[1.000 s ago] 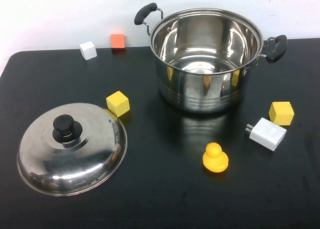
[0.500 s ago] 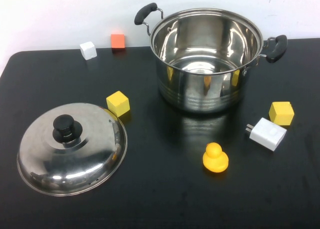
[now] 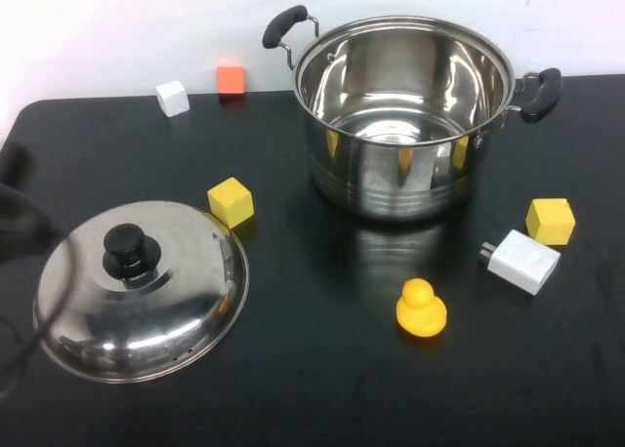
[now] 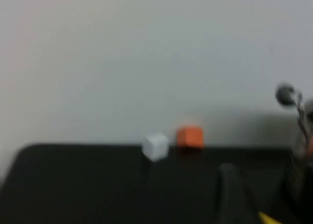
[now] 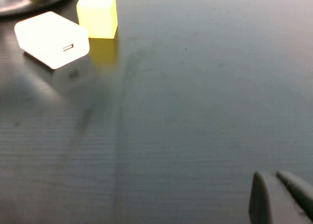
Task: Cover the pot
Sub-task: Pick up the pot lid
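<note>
No text, label, brand, number or sign can be read in any of the views. The white charger (image 3: pixel 523 261), at about four o'clock from the pot (image 3: pixel 402 115), shows only plain white faces, and in the right wrist view one small socket opening, without any print on it.

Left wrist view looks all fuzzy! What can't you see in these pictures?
- Left end effector: just a dark smear at the table's left edge in the high view.
- Pot: in the left wrist view, a blurred sliver cut off by the picture's edge.
- Right end effector: outside the high view; the right wrist view shows only its closed tips, well above the table, cut off by the edge.
</note>
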You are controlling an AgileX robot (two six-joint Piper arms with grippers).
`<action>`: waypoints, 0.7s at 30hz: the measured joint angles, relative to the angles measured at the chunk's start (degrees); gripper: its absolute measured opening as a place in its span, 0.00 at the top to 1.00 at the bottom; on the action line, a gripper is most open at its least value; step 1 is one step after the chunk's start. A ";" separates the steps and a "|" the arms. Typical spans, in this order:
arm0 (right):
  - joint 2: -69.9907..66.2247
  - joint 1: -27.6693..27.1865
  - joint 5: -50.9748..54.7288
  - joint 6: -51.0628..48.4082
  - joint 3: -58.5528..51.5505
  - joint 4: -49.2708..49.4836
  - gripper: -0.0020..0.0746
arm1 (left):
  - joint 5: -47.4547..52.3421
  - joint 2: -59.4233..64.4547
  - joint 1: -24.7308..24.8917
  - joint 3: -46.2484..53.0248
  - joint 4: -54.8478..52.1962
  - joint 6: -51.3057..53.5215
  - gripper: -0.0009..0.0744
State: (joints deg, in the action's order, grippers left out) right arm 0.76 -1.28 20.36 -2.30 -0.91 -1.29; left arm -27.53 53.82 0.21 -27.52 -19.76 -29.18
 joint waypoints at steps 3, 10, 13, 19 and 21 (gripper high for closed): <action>0.00 0.00 0.00 0.00 0.00 0.00 0.98 | -1.78 5.69 0.00 0.00 -8.31 -6.03 0.45; 0.00 0.00 0.00 0.10 0.00 0.00 0.98 | -4.91 17.23 0.00 0.00 -19.61 -14.18 0.28; 0.00 0.00 0.00 0.10 0.00 0.00 0.98 | -5.31 20.43 0.00 0.00 -19.04 -12.47 0.28; 0.00 0.00 0.00 0.13 0.00 0.00 0.98 | -4.62 25.13 1.30 -1.49 -18.44 -8.98 0.28; 0.00 0.00 0.00 0.13 0.00 0.00 0.98 | -3.31 26.33 2.12 -2.20 -18.07 -8.50 0.33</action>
State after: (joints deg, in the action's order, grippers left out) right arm 0.76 -1.28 20.36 -2.17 -0.91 -1.29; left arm -30.84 80.16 2.33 -29.72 -37.83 -37.68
